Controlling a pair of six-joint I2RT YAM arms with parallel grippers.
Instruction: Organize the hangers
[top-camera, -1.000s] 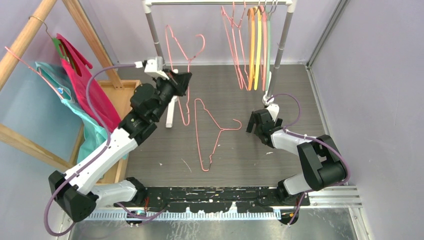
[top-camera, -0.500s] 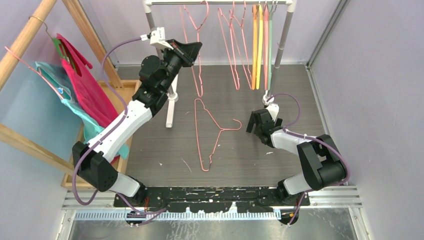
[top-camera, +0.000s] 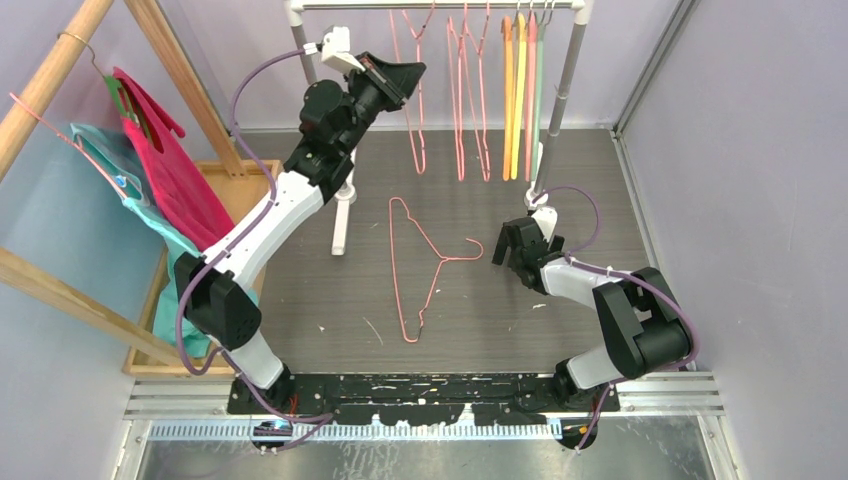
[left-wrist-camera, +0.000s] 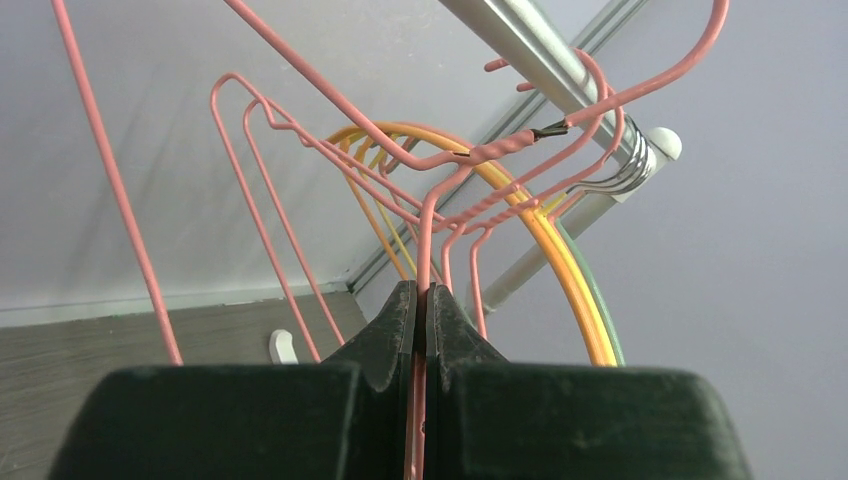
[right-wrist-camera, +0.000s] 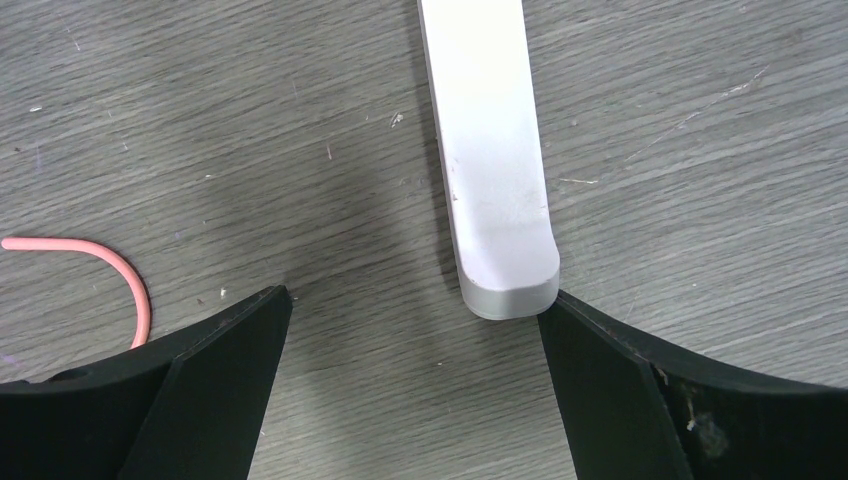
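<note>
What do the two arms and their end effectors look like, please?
The left arm and right arm have white links between bulky black joints, each trailing a looping purple cable. The left end effector and right end effector have matte black, wedge-shaped fingers. A small white block sits at each wrist.

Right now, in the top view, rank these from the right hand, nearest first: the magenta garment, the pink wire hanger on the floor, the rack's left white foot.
1. The pink wire hanger on the floor: its hook lies just left of the open right hand.
2. The rack's left white foot: farther left, beyond that hanger.
3. The magenta garment: far left side.
</note>
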